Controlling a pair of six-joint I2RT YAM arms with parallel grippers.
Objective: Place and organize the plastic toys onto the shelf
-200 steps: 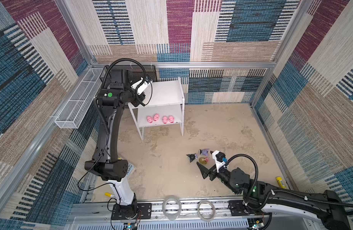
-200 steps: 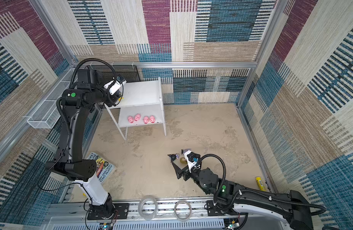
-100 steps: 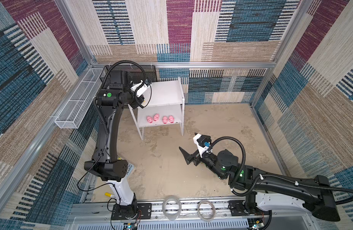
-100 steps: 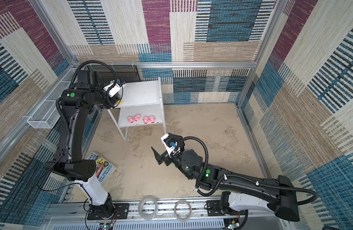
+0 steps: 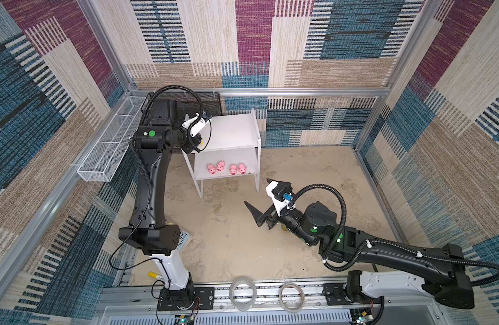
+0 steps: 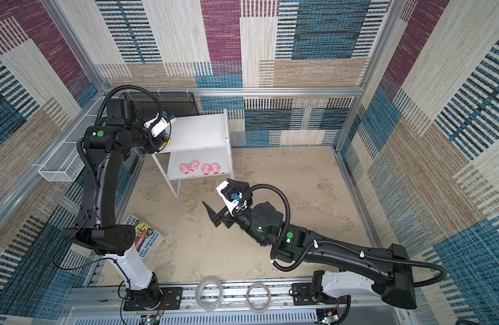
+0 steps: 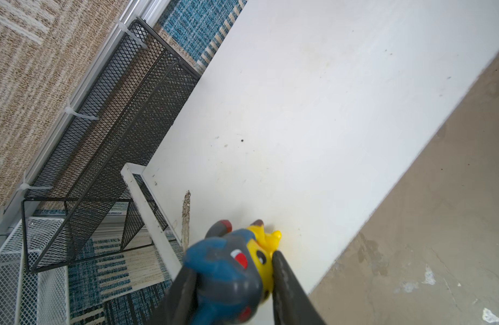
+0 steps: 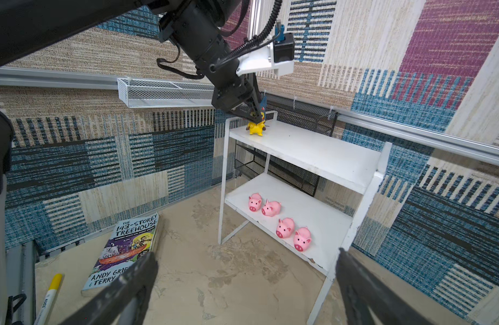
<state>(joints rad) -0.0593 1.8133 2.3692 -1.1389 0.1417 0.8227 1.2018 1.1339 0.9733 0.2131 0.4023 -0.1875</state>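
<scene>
Yellow toy (image 8: 256, 128) with the blue hood is at the front-left corner of the top board of the shelf (image 5: 231, 132), and its feet look like they're down on it. We've got the left gripper (image 7: 234, 267) pinching its head from both sides. Four pigs (image 8: 271, 208) sit in a row along the lower board's front edge. Our right gripper (image 8: 247, 253) hangs over the floor (image 5: 228, 247) in front of the shelf, jaws spread wide, nothing in them.
</scene>
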